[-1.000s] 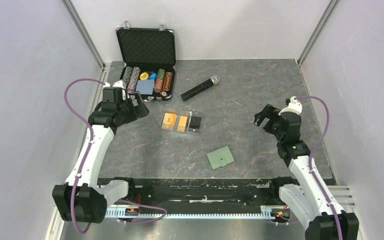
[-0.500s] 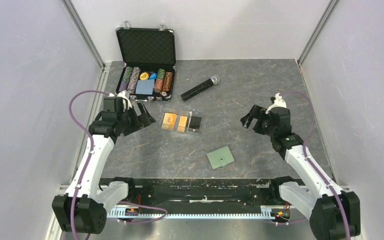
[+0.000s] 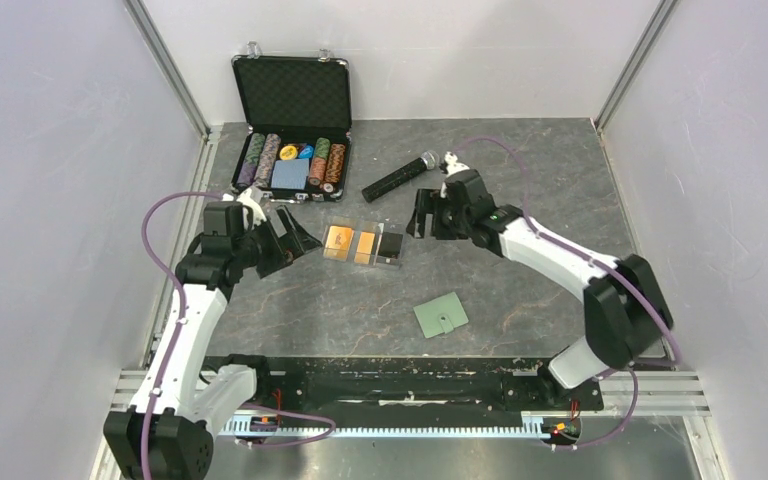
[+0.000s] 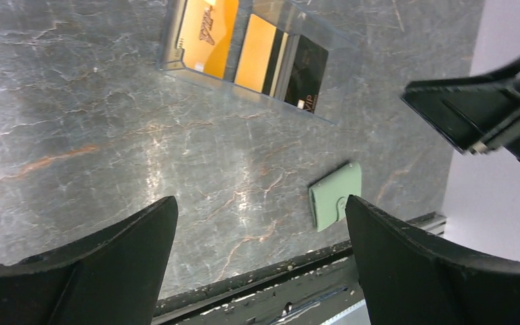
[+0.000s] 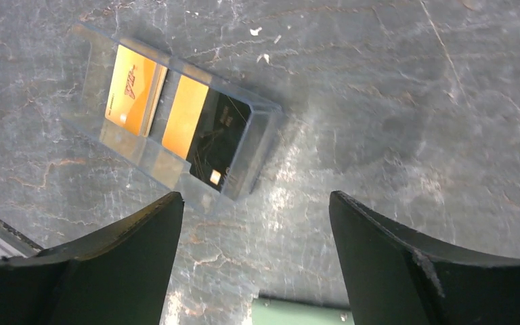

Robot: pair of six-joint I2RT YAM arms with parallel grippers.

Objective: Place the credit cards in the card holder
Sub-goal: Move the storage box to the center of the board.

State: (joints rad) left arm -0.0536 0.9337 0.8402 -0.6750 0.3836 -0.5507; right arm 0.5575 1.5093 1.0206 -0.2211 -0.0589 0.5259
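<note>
Nothing is packed yet: the credit cards lie in the clear tray at mid-table, the card holder sits folded nearer and rightward, and the left gripper and right gripper flank the tray, spread and empty.

From above and behind the arm bases, we look down on the whole table. Our left wrist view slants down across its middle. Our right wrist view sits closer, facing down. All three share the clear tray and the card holder.
</note>
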